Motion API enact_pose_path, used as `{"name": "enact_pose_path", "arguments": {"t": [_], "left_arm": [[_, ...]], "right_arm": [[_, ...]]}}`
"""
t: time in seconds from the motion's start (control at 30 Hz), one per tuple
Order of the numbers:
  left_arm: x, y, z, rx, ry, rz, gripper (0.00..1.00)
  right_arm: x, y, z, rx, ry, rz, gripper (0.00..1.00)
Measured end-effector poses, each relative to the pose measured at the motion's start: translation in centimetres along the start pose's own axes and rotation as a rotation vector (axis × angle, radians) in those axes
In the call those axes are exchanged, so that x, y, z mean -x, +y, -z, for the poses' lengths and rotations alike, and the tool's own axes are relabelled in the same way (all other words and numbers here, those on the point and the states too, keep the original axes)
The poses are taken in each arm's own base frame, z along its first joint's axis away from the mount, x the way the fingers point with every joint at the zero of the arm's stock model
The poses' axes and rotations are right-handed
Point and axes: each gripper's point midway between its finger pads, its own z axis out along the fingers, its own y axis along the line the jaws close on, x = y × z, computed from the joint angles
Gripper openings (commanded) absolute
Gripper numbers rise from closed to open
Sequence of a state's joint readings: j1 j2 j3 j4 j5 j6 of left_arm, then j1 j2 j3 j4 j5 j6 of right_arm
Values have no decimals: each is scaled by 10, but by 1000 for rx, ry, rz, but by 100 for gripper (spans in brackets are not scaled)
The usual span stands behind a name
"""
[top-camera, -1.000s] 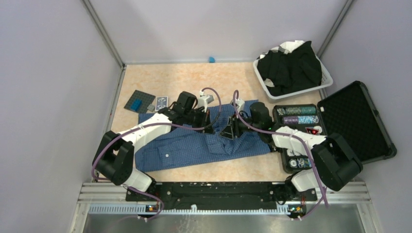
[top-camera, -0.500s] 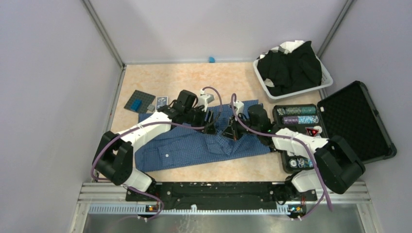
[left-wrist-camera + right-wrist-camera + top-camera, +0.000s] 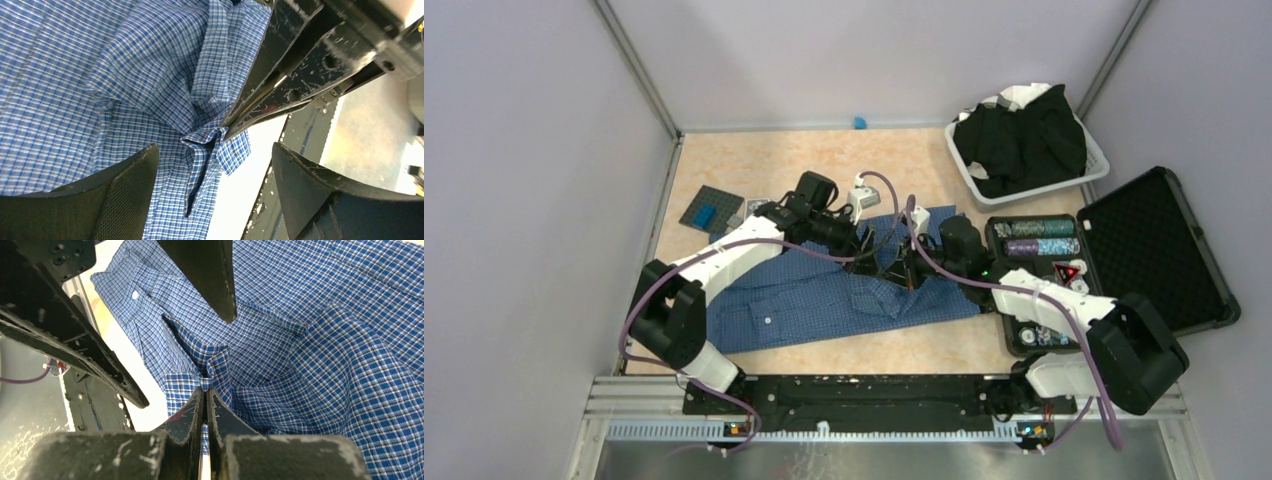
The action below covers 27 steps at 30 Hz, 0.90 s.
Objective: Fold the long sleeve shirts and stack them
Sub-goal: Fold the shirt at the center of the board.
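Note:
The blue checked long sleeve shirt lies spread across the middle of the table, with a raised pinch of cloth near its collar. My right gripper is shut on that pinch of the shirt, cloth showing between its closed jaws. My left gripper stands open just across from it, one finger over the shirt and the other past the shirt's edge, holding nothing. In the top view the two grippers meet tip to tip, left, right. Black shirts fill a basket at the back right.
The white basket stands at the back right. An open black case holding poker chips lies right of the shirt. A dark small plate and cards sit at the left; a small blue object rests by the back wall.
My left gripper has opened and let go of the shirt, its arm shifting back and to the right. My right gripper has closed on the pinch of cloth by the collar.

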<state>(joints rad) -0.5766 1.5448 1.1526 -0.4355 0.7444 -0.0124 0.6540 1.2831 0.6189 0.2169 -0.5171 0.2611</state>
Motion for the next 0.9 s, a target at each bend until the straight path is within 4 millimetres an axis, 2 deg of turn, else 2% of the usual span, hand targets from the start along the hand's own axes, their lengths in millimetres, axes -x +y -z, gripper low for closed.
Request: {"name": "enact_pose_path", "arguments": {"t": [0.27,0.37,0.5,0.57,0.63,0.67,0.73,0.8,0.9], "left_arm": [[-32,-4,-9,-77,57,45,81],[-37,-5,-11,-92,56,65,74],[-46,-5,-17,-100,54,109,49],[-50,-5,-20,-98,51,131,26],[-51,-5,-21,-93,49,144,5],[-51,-5,-22,-85,46,146,0],[-50,-4,-21,-58,33,154,0],[-49,-6,-17,-32,17,152,0],[-43,-15,-1,-7,-27,130,0]], "right_arm": [[3,2,4,-3,-16,4,0],[5,1,5,-12,-23,-1,0],[7,1,6,-23,-31,-17,0],[8,0,6,-32,-37,-22,1],[8,-1,7,-46,-35,-31,21],[8,-2,8,-55,-33,-40,32],[11,-5,12,-91,-33,-59,50],[19,-8,18,-142,-47,-72,60],[41,-14,35,-249,-91,-83,61]]}}
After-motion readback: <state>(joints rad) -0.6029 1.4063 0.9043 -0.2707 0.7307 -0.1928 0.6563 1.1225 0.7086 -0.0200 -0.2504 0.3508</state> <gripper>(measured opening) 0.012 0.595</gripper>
